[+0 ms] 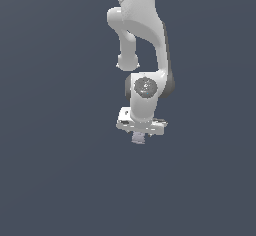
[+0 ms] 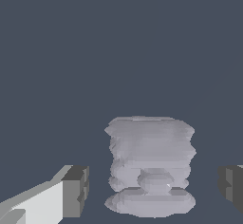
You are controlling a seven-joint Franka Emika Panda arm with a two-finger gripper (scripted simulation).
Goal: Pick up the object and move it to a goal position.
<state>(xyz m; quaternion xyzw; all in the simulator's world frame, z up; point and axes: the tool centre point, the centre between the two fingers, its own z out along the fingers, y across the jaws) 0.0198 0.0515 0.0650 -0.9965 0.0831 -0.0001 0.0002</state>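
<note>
The object (image 2: 151,163) is a small pale grey-lavender ridged block. In the wrist view it stands between my two dark fingertips (image 2: 76,190), with a gap on each side, so the pads do not touch it. My gripper (image 2: 154,187) is open around it. In the exterior view the object (image 1: 138,138) peeks out just below the white hand, where my gripper (image 1: 140,136) hangs under the arm's wrist. The fingers themselves are mostly hidden there by the hand.
The white Panda arm (image 1: 142,40) reaches down from the top of the exterior view. A plain dark blue-grey surface (image 1: 50,155) fills everything around it.
</note>
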